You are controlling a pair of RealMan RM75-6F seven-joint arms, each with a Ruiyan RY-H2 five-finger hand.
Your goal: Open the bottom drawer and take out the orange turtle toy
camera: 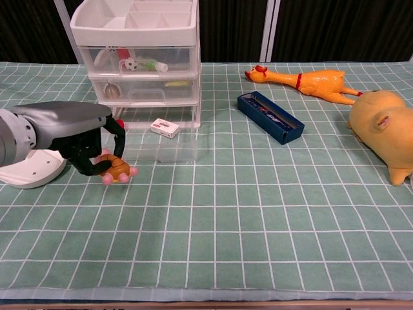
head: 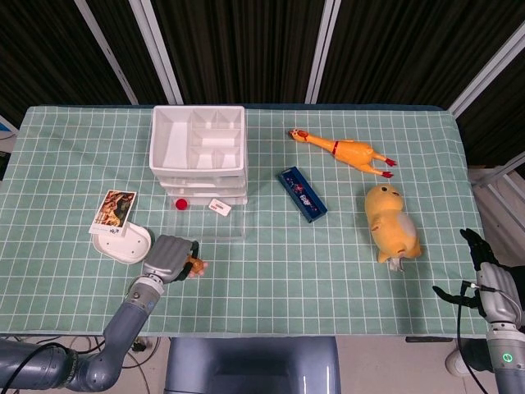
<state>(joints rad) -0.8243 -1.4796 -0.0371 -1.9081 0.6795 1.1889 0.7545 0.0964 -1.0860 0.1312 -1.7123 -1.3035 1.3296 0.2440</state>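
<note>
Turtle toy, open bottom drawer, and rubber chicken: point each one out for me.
Turtle toy [camera: 118, 169], chest view, on its orange shell below the left robot hand [camera: 97, 152].
Bottom drawer [camera: 169, 149], chest view, on its clear front wall.
Rubber chicken [head: 351, 150], head view, on its body.
</note>
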